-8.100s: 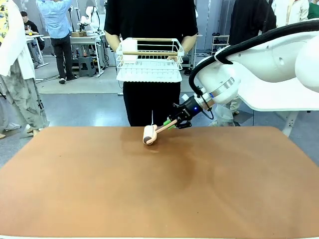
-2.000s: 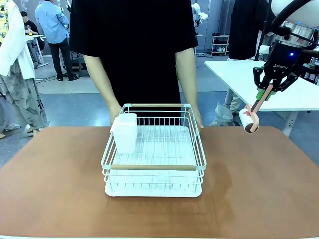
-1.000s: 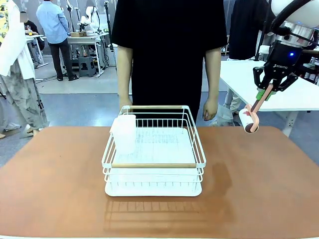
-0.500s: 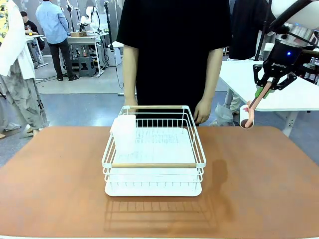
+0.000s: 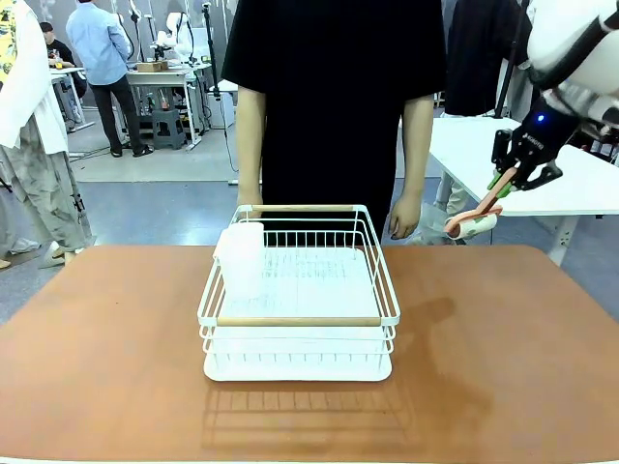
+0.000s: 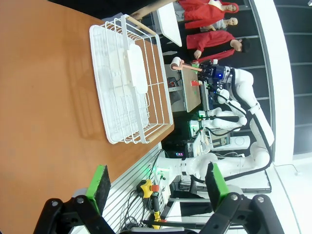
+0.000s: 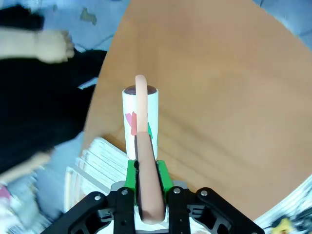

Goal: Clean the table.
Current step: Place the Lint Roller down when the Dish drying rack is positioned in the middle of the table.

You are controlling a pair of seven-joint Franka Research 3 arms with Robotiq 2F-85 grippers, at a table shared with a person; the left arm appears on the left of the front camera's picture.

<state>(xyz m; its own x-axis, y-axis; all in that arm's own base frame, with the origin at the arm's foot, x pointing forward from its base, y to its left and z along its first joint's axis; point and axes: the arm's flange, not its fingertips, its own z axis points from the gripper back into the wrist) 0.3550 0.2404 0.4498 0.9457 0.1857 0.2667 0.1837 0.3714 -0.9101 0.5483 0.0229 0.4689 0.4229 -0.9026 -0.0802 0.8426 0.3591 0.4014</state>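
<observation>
The right hand [image 5: 507,180] is hanging in the air above the far right corner of the worktop [image 5: 503,367], clamped tight on the pink handle of a lint roller [image 5: 471,220]. The roller is slanting down and toward the middle from the hand, its white roll at the low end, clear of the worktop surface. In the right wrist view the handle is running straight up between the green pads [image 7: 161,171], and the roll [image 7: 140,117], showing a red and a green mark on its paper, is hovering over the reddish-brown top near its edge.

The left hand [image 6: 155,187] is hanging off to the side of the worktop [image 6: 44,97] with its jaws spread wide and nothing between them.

A white wire rack [image 5: 299,290] is sitting on a white tray in the middle of the worktop, with wooden bars along its near and far rims. A white, translucent container [image 5: 242,257] is standing upright in the rack's left far corner.

A person in a black shirt [image 5: 334,97] is standing at the far side just behind the rack, arms hanging down, one hand [image 5: 401,217] dangling near the rack's far right corner without touching it.
</observation>
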